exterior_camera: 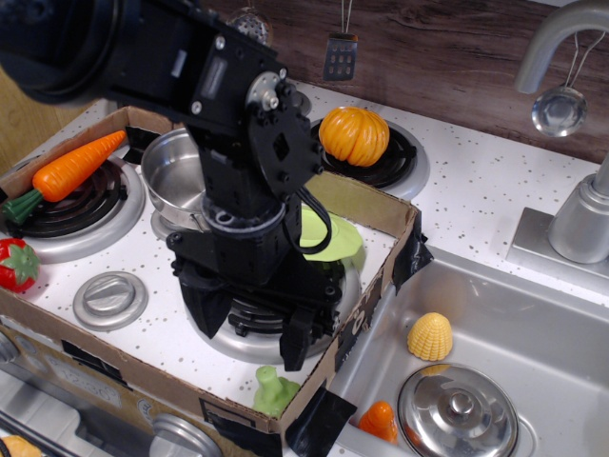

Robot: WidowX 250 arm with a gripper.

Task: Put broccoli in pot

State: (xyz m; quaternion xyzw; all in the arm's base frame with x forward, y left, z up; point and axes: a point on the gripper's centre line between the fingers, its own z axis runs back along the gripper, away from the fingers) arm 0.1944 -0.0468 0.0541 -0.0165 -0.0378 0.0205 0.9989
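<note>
The broccoli (275,389) is a small pale-green toy lying at the front corner of the cardboard tray (365,198), on the white speckled stove top. The steel pot (174,172) stands at the back of the tray, partly hidden behind the black arm. My gripper (253,335) hangs over the front burner, just above and behind the broccoli. Its two black fingers (297,345) stand apart with nothing between them.
A light-green plate (335,235) lies behind the arm. A carrot (71,168) and a strawberry (16,264) sit at the left. A pumpkin (353,135) is on the back burner. In the sink are a corn piece (429,336), a steel lid (458,411) and an orange toy (379,420).
</note>
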